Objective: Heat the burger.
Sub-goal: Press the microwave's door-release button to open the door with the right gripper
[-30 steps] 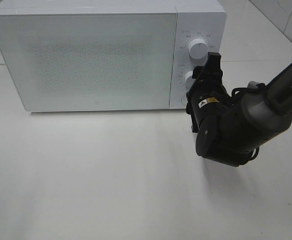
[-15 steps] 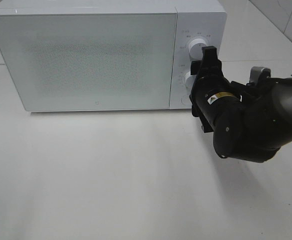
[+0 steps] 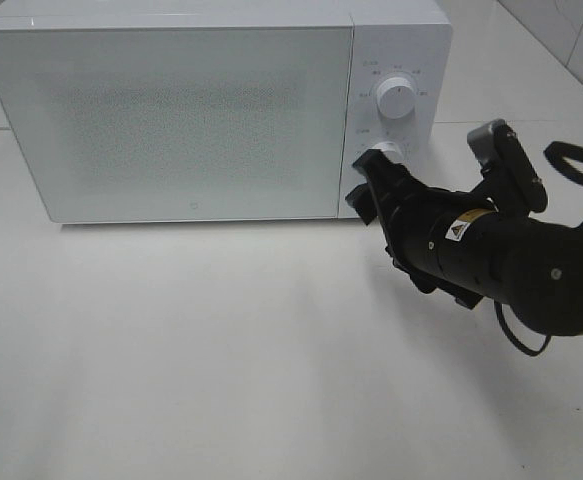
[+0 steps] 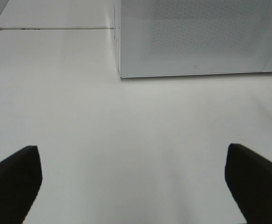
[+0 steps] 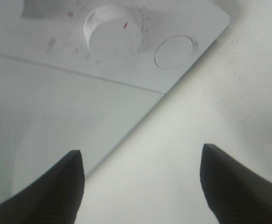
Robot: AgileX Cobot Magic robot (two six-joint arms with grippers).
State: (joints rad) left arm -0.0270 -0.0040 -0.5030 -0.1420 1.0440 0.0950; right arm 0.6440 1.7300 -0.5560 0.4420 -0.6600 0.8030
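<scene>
**A:** Why is the right hand (image 3: 364,192) up against the microwave (image 3: 171,110)?

**B:** It is aimed at the bottom of the control panel. Its wrist view looks straight at the lower knob (image 5: 112,30) and the round button (image 5: 174,51) beside it. The fingers are spread with nothing between them, and neither touches the panel. My guess is that it is lined up to work a control, either the dial or the door release.

**A:** And the burger?

**B:** It isn't in any view. The door (image 3: 161,60) is shut and frosted, so I can't tell whether the burger is inside.

**A:** What about the left hand (image 4: 131,151)?

**B:** It is wide open and empty, well above the counter (image 4: 126,116), well apart from the microwave's front. I'd say it is being kept out of the way.

**A:** What are the surface and the room like?

**B:** The counter is matte white and smooth, and the microwave stands toward the back of it. A seam marks where a second white slab joins on behind. At the far right corner there is pale wall tile (image 3: 571,30), with soft, even light and faint shadows.
</scene>
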